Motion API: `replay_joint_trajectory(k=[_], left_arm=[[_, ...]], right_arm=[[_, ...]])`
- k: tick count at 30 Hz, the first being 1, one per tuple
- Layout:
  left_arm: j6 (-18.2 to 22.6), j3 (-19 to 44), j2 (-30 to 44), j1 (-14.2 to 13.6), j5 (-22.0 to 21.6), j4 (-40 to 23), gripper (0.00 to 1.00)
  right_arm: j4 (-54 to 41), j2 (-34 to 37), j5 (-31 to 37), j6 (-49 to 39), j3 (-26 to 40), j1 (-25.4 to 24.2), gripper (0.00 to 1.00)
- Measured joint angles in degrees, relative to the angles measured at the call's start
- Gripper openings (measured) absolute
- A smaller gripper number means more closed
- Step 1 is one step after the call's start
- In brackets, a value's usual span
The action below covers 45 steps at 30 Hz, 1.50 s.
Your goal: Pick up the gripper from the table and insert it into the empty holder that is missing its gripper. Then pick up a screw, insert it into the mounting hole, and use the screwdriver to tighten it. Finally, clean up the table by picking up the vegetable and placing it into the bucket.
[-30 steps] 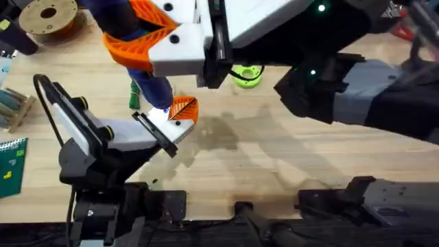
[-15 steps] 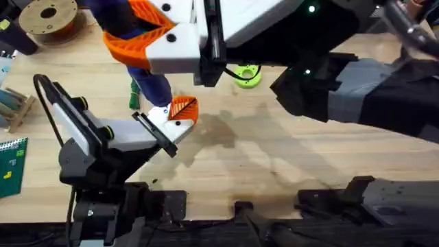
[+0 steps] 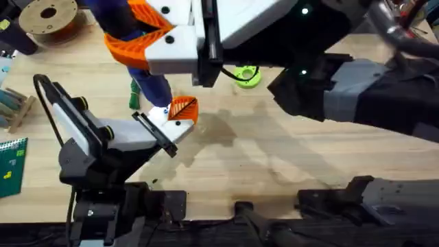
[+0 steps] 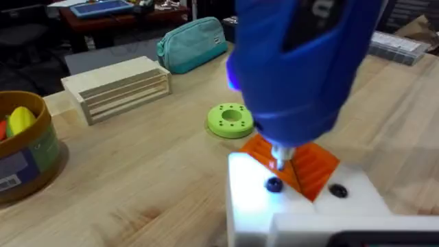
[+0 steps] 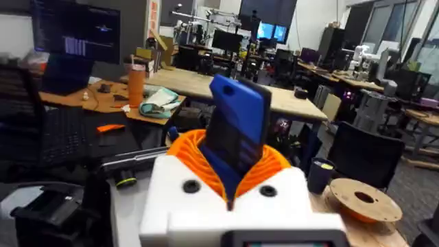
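My right gripper (image 3: 147, 38) (image 5: 230, 180), large under the overhead camera, is shut on the blue screwdriver (image 3: 154, 82) (image 5: 236, 130), held upright. Its bit (image 4: 280, 159) rests on the orange gripper (image 3: 182, 108) (image 4: 309, 165), which sits in the white holder (image 3: 147, 134) (image 4: 260, 206) at the tip of my left gripper (image 3: 175, 120). Two dark screw heads (image 4: 274, 184) show on the holder. The dark green vegetable (image 3: 134, 96) lies on the table (image 3: 274, 151) just left of the screwdriver. The orange-yellow bucket (image 4: 27, 154) holds a yellow toy piece (image 4: 20, 120).
A lime-green disc (image 3: 247, 74) (image 4: 230, 120) lies beyond the holder. A brown spool (image 3: 48, 17) stands at the back left. A wooden rack (image 4: 116, 86) and a teal pouch (image 4: 192, 42) sit farther off. Green cards (image 3: 10, 165) lie at the left edge.
The right arm's body has drifted slightly left. The screwdriver stays on the orange gripper and the left arm has not moved.
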Motion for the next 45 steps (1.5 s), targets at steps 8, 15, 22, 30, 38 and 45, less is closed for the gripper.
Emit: replay_joint_trajectory(k=[8,15,22,30,38,45], left_arm=[[0.0,0.0,0.0,0.0,0.0,0.0,0.013],[0.0,0.0,0.0,0.0,0.0,0.0,0.013],[0.0,0.0,0.0,0.0,0.0,0.0,0.013],[0.0,0.0,0.0,0.0,0.0,0.0,0.013],[0.0,0.0,0.0,0.0,0.0,0.0,0.013],[-0.1,0.0,0.0,0.0,0.0,0.0,0.013]], right_arm=[[0.0,0.7,0.2,0.0,0.1,0.2,0.008],[0.0,0.9,0.2,0.0,0.5,0.5,0.008],[0.0,1.0,0.2,0.0,0.8,0.5,0.008],[-0.1,2.0,0.2,0.0,0.9,0.6,0.008],[-1.2,2.0,0.3,0.0,0.9,0.6,0.008],[-0.5,2.0,0.2,0.0,0.9,0.6,0.008]])
